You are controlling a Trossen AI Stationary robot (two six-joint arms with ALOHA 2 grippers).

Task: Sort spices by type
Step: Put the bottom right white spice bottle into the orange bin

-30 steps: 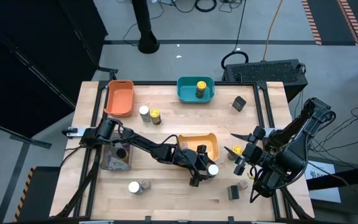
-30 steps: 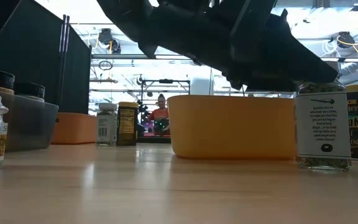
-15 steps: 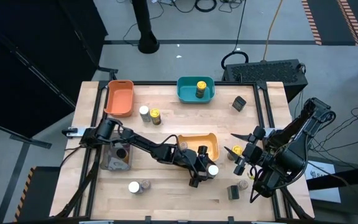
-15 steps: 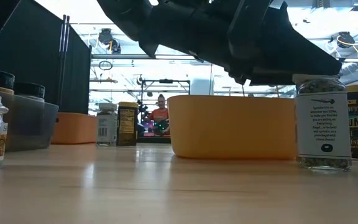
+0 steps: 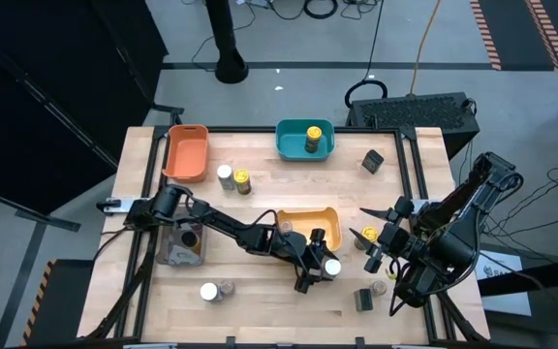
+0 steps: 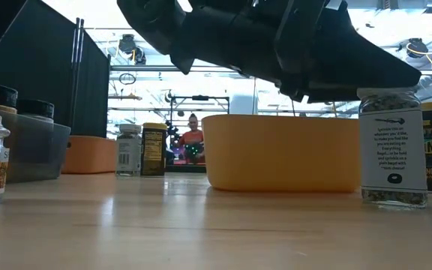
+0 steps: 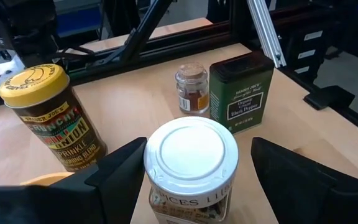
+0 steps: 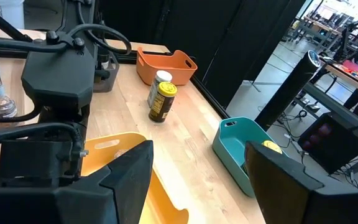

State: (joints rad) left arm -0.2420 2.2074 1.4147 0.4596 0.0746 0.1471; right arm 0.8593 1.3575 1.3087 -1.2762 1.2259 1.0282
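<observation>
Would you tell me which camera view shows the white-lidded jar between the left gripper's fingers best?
The left wrist view: the white-lidded jar stands at its lower centre. The high view shows only its lid, the low view its label side; the right wrist view misses it.

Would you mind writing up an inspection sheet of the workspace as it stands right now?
Surface: wooden table, bare between items.
Job's things: white-lidded jar between the left fingers, beside the yellow bin; one jar in the teal bin; a pair of jars by the orange bin; another pair near the front edge; yellow-lidded jar, small corked jar.
Clutter: green black-pepper tin; grey bin.
Grippers: left gripper open around the white-lidded jar; right gripper open, empty, waiting at the table's right.
Cables: on the floor behind the table.
Surroundings: a person far behind, in the low view.
</observation>
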